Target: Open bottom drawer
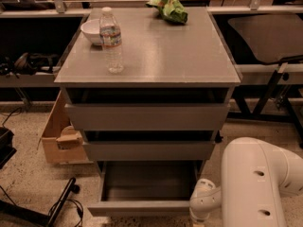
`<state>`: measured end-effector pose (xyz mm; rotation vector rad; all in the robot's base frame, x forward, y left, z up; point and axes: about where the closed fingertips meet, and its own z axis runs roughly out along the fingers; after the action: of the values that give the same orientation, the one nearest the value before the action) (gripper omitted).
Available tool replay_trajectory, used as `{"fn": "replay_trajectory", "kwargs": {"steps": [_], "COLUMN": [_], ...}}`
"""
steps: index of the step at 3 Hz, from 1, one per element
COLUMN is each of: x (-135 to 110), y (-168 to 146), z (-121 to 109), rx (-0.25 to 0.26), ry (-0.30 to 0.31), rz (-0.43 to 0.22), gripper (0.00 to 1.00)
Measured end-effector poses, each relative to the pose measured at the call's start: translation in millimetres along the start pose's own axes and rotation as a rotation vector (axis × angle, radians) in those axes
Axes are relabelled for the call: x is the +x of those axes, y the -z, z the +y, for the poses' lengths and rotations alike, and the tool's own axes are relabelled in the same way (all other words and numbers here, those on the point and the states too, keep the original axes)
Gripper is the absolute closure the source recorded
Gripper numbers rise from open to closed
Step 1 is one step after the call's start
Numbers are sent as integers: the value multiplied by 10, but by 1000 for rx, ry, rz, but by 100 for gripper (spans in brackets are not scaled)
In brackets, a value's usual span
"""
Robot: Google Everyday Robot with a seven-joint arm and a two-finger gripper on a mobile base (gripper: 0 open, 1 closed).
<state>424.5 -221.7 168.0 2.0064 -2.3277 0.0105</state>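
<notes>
The grey cabinet (151,56) has three handleless drawers. The bottom drawer (142,206) is pulled out toward me, and its bare grey tray (149,181) shows inside. The two wider drawer fronts above it (147,116) stand nearly closed. My white arm (255,183) comes in at the lower right. Its wrist and gripper (201,211) sit at the bottom edge, just right of the bottom drawer's front right corner. The fingers are cut off by the frame's lower edge.
On the cabinet top stand a water bottle (112,40), a white bowl (92,30) and a green bag (169,8). A cardboard box (59,136) sits on the floor left of the cabinet. Cables and a black stand (61,202) lie at the lower left. Black table frames flank both sides.
</notes>
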Motion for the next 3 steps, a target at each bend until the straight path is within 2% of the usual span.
{"fn": "replay_trajectory", "kwargs": {"steps": [2, 3], "x": [8, 7], "y": [157, 178], "z": [-6, -26], "rx": [0, 0], "ry": [0, 0], "rz": [0, 0], "gripper": [87, 100]}}
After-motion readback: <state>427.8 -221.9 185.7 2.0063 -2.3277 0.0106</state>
